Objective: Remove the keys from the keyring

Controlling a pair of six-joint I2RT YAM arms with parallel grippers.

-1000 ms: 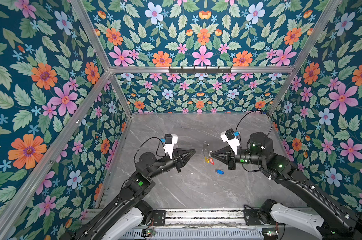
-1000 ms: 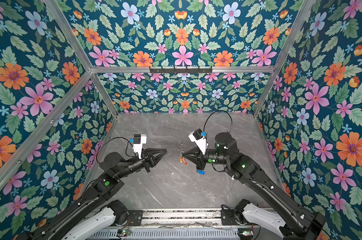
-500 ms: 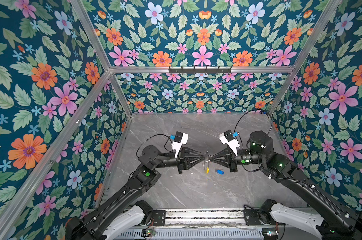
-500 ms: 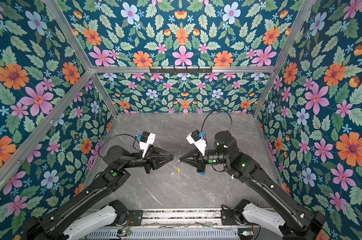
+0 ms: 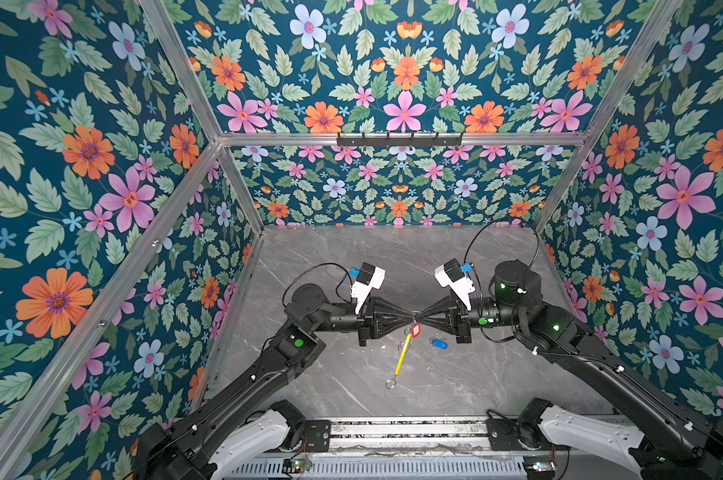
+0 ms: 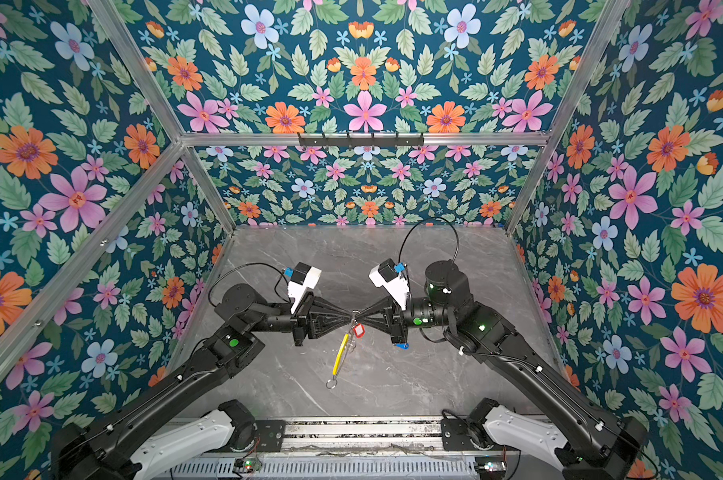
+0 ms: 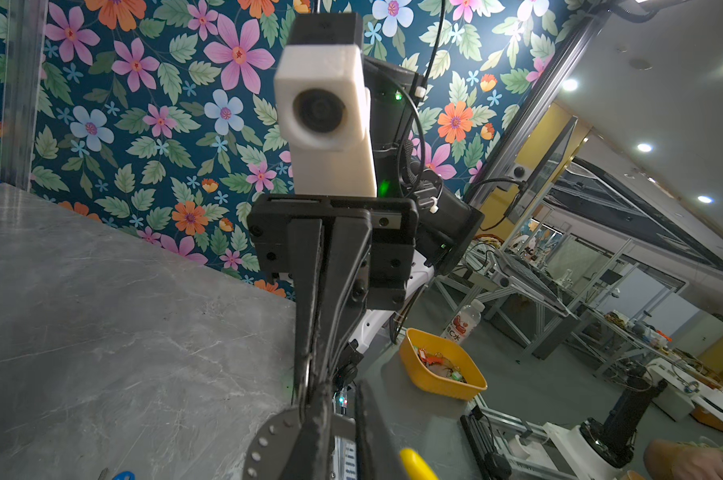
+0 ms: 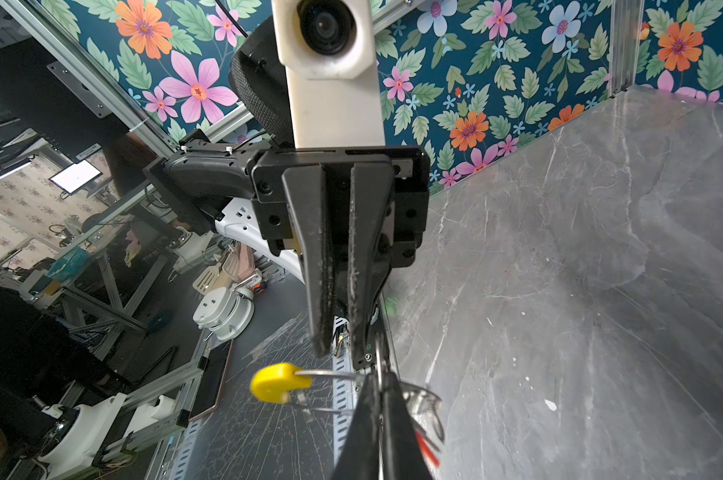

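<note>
Left pincer point(image 5: 408, 322), jaws nearly together, hold unclear, had closed in tip to tip with the right pincer point(image 5: 421, 319) clamped on the keyring point(image 5: 400, 359), red-tagged key point(image 5: 415, 330) still dangling just below, blue-tagged key point(image 5: 438, 343) already free on the counter point(image 5: 351, 257) beneath.

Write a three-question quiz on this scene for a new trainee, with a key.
1. True or false: the right tool is shut on the keyring.
2. Where is the blue-tagged key? A on the keyring; B lying on the table; C in a bowl.
3. Fill in: the tag hanging just below the right tool is ___.
Key: 1 true; 2 B; 3 red.
</note>
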